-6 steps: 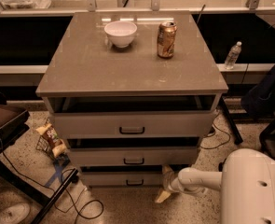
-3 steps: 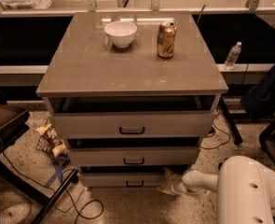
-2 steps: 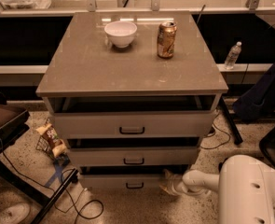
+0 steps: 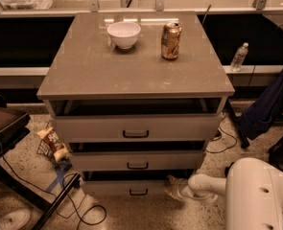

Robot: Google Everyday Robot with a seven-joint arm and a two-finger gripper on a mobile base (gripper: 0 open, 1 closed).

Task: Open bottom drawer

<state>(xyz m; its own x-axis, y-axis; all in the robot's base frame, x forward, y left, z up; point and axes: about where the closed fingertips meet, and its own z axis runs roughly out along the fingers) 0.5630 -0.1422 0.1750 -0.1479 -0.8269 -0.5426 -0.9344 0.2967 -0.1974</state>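
The bottom drawer is the lowest of three pale grey fronts, with a small dark bar handle. A dark gap shows above its front. My gripper is at the drawer's right end, low near the floor, at the end of my white arm. It is to the right of the handle, close against the drawer front's right edge.
The middle drawer and top drawer sit above. A white bowl and a can stand on the cabinet top. A snack bag and cables lie on the floor at left. A bottle stands at right.
My gripper has moved down a little and closed at the right end of the bottom drawer front. The bottom drawer has come out a little; the other drawers look the same.
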